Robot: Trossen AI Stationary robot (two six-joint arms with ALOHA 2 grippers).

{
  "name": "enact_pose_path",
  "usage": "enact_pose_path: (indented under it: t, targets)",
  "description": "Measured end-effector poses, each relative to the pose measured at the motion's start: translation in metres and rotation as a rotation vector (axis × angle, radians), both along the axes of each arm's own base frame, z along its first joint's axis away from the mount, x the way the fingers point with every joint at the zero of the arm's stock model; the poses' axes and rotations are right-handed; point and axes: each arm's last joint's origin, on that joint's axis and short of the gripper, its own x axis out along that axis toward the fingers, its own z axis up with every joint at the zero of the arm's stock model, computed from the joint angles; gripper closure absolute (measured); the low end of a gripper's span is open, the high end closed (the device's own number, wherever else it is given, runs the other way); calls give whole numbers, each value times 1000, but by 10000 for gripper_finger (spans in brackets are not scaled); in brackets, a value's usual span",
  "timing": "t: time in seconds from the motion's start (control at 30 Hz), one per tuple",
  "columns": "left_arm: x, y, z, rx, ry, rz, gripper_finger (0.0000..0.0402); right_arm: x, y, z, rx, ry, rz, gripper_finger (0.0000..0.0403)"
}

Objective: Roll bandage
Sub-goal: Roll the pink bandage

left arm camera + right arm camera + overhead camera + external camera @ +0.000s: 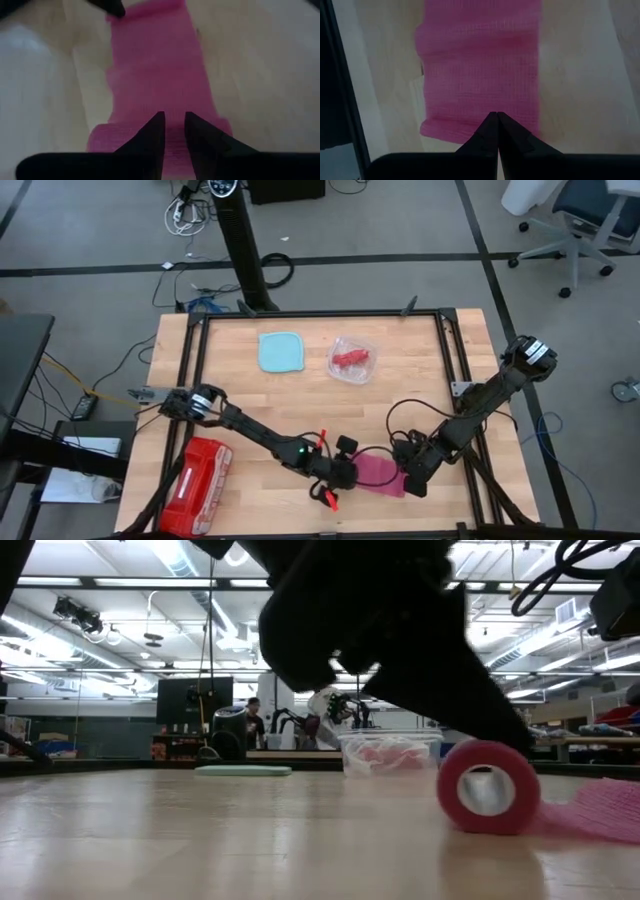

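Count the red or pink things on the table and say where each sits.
3: the bandage lies near the front edge between both claws; a red lump sits in a clear container toward the back; a red case rests at the front left corner. More may be hidden.

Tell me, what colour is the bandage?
Pink; the bandage shows best in the right wrist view.

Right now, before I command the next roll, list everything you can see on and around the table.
bandage: one, dusky pink, near table edge, part rolled, flat tail toward the right arm
plastic case: one, glossy red, near-left corner
cloth pad: one, light blue, far side
clear container: one, transparent with red contents, far side beside the pad
table: one, light wood with black frame
office chair: one, white and blue, floor beyond the far-right corner
left gripper: one, dark, at the rolled end
right gripper: one, dark, shut, at the tail's end
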Motion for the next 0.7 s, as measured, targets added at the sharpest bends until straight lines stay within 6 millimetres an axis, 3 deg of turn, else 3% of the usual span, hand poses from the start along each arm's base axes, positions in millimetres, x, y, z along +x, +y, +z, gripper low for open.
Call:
enact_pose_path:
  t: [0.27,0.7]
  targets:
    - [4,-7,-1,-87,-28,20,321,2,0,1,-12,-38,-17,401]
    - [11,-12,58,-10,92,-18,321,0,-2,16,-5,-125,-29,399]
